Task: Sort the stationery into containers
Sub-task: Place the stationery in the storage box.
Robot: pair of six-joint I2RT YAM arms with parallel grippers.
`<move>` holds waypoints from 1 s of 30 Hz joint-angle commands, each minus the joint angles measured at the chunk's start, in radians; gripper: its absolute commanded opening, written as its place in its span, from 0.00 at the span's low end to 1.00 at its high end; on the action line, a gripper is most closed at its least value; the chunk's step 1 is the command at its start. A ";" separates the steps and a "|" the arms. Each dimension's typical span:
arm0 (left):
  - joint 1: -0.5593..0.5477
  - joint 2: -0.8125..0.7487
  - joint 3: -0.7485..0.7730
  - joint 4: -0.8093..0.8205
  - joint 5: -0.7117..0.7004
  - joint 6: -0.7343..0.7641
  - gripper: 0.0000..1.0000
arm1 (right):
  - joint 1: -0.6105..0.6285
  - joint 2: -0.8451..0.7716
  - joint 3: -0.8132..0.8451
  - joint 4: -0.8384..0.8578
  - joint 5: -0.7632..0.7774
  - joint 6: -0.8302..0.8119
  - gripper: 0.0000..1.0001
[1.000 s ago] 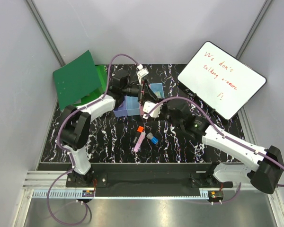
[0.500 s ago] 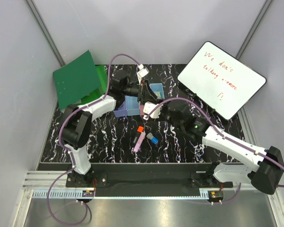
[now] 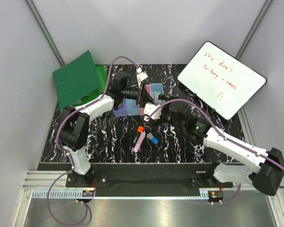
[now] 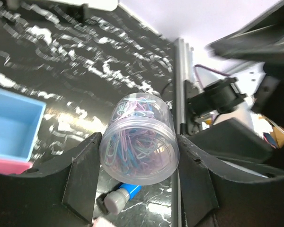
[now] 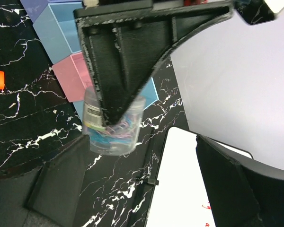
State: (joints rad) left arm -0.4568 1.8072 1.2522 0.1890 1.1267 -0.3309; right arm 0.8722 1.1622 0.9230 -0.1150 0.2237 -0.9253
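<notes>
My left gripper (image 4: 138, 156) is shut on a clear round jar of coloured paper clips (image 4: 138, 137) and holds it above the table beside the row of containers (image 3: 124, 109). In the right wrist view the jar (image 5: 113, 127) hangs by the pink bin (image 5: 71, 78) and the far light blue bin (image 5: 151, 94). My right gripper (image 5: 137, 189) is open and empty, just beside the jar. An orange-capped marker (image 3: 140, 128), a pink marker (image 3: 138, 142) and a small blue piece (image 3: 155, 140) lie on the table. A blue marker with a grey cap (image 4: 118, 198) lies in front of the jar.
A whiteboard with red writing (image 3: 221, 78) leans at the back right, close to my right gripper. A green folder (image 3: 78, 78) stands at the back left. Grey walls close in both sides. The two arms crowd together over the bins.
My left gripper has closed on the jar. The right arm has stayed in place.
</notes>
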 commanded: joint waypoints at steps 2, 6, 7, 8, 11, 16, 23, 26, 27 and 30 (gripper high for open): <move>0.015 -0.058 0.073 -0.097 -0.094 0.108 0.06 | 0.002 -0.036 0.002 0.032 0.035 -0.014 1.00; 0.021 -0.055 0.168 -0.303 -0.244 0.258 0.04 | 0.002 -0.053 -0.001 0.018 0.054 -0.012 1.00; 0.021 -0.057 0.183 -0.327 -0.267 0.280 0.04 | 0.004 -0.055 -0.004 0.017 0.054 -0.012 1.00; 0.023 -0.055 0.196 -0.353 -0.287 0.302 0.04 | 0.002 -0.062 -0.012 0.015 0.057 -0.012 1.00; 0.023 -0.046 0.263 -0.465 -0.395 0.427 0.04 | 0.002 -0.075 -0.026 0.015 0.059 -0.012 1.00; 0.020 -0.002 0.360 -0.640 -0.570 0.581 0.02 | 0.001 -0.093 -0.036 0.017 0.068 -0.020 1.00; 0.003 0.072 0.424 -0.749 -0.717 0.768 0.01 | -0.042 -0.093 -0.015 0.020 0.111 0.023 1.00; -0.002 0.092 0.437 -0.769 -0.729 0.817 0.01 | -0.071 -0.094 -0.012 0.021 0.121 0.039 1.00; -0.003 0.102 0.441 -0.775 -0.732 0.826 0.01 | -0.081 -0.095 -0.012 0.021 0.117 0.042 1.00; -0.006 0.129 0.466 -0.792 -0.737 0.851 0.01 | -0.101 -0.104 -0.021 0.024 0.112 0.042 1.00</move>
State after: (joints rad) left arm -0.4549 1.9156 1.6436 -0.5770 0.4324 0.4332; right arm 0.7982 1.0924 0.8875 -0.1173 0.3065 -0.9108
